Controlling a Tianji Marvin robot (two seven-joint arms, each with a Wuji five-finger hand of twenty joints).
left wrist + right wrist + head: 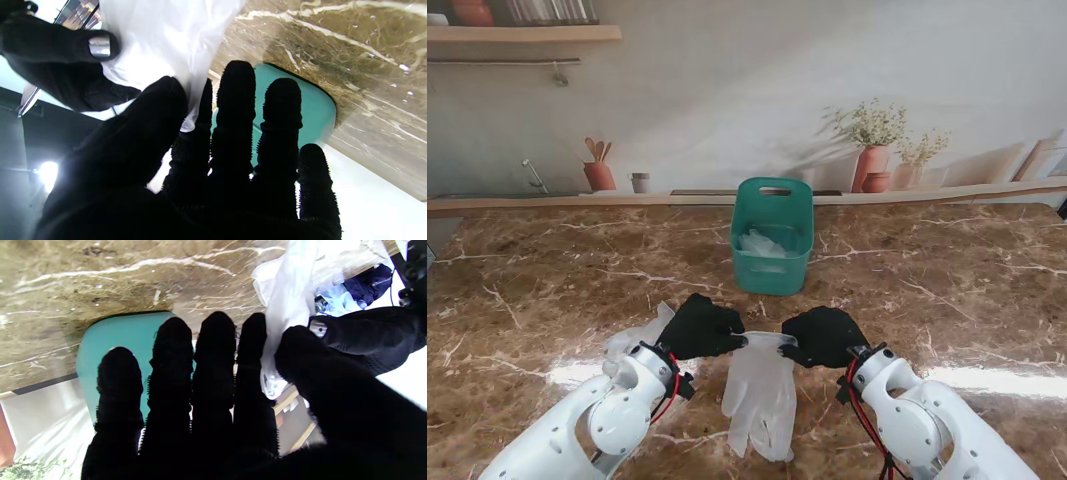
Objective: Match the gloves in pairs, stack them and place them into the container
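Holding one white disposable glove (762, 395) by its cuff, both hands are pinched on it: left hand (701, 327) grips the cuff's left corner, right hand (823, 336) grips the right corner, so the cuff edge is stretched between them and the glove fingers trail toward me on the marble tabletop (547, 280). Left wrist view: thumb (160, 110) pressed against the white film, glove (160, 43) sheet caught between thumb and index, other three fingers extended and not touching it; the right hand's fingertip shows at the far edge of that sheet. Right wrist view: same pattern, thumb (300, 350) and index clamp the glove (287, 306), remaining fingers straight. Teal plastic basket (772, 238) sits farther from me, centred between the hands, well apart from the held glove, upright, handle cutout on its far wall; crumpled translucent glove material (765, 243) is already inside it. It shows in both wrist views past the fingertips, basket (310, 110) and basket (116, 340). Second loose glove (635, 335) lies on the tabletop just left of the left hand, partly hidden by the left wrist. Can't tell if the held piece is one glove or a stacked pair; layers are not resolvable. Backdrop wall (727, 90) behind the tabletop is a printed kitchen scene.
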